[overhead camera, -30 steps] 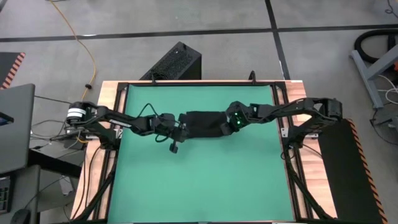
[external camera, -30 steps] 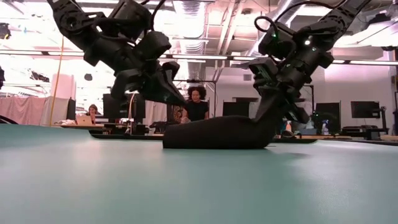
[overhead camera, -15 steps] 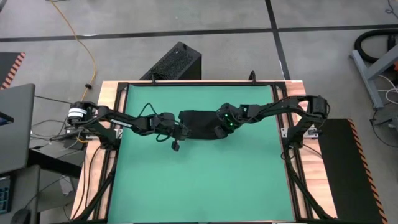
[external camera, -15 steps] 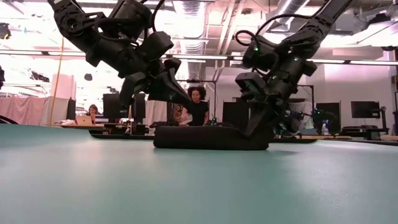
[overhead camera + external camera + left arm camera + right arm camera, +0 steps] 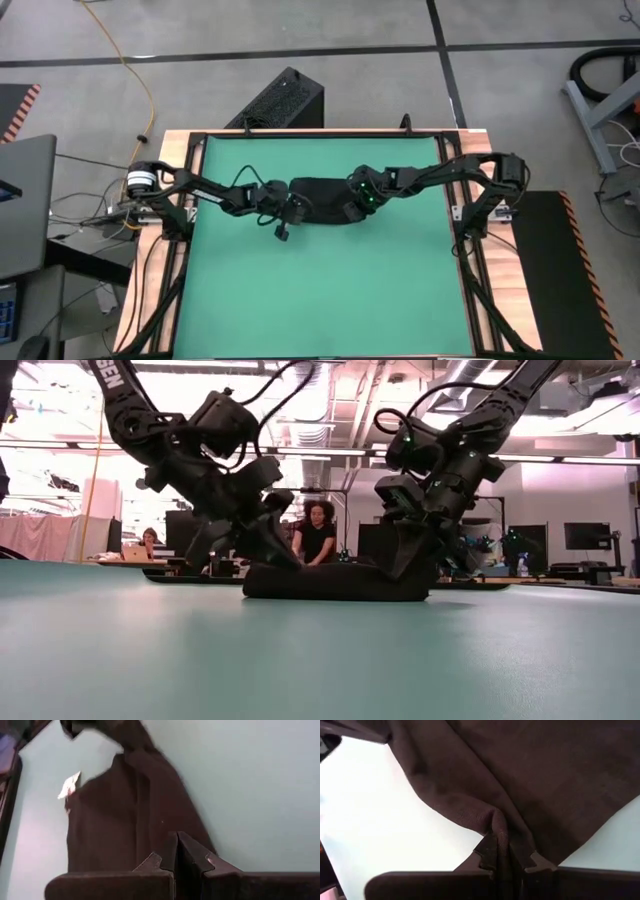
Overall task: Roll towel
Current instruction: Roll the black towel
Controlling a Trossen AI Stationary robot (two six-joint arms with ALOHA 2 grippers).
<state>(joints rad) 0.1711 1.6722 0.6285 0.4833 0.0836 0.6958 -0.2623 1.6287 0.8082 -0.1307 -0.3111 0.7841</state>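
Observation:
The black towel [image 5: 320,195] lies bunched in a short low band on the green mat [image 5: 320,290], near the table's far middle. It shows in the low view as a flat dark bundle [image 5: 335,582]. Its white tag [image 5: 68,785] sticks out at one edge. My left gripper [image 5: 291,207] is shut and down at the towel's left end. My right gripper [image 5: 350,210] is shut on the towel at its right end. My left gripper has its shut fingertips [image 5: 165,860] against the towel's left end [image 5: 150,837], slanting down from the table's left. The cloth lies flat on the mat there. My right gripper pinches a raised fold [image 5: 495,822] at the towel's right end between its two fingers, slanting down from the table's right. The cloth spreads away from the fold and rests on the mat.
Bare green mat stretches from the towel to the near edge and to both sides. A black box [image 5: 280,100] stands on the floor beyond the far edge. People sit in the room behind the table [image 5: 316,530].
My right gripper has carried the towel's right end down and toward the table's left, so the once-lifted end now sits low and the towel is shorter. My left gripper, shut throughout, has sunk from above the towel onto its left end.

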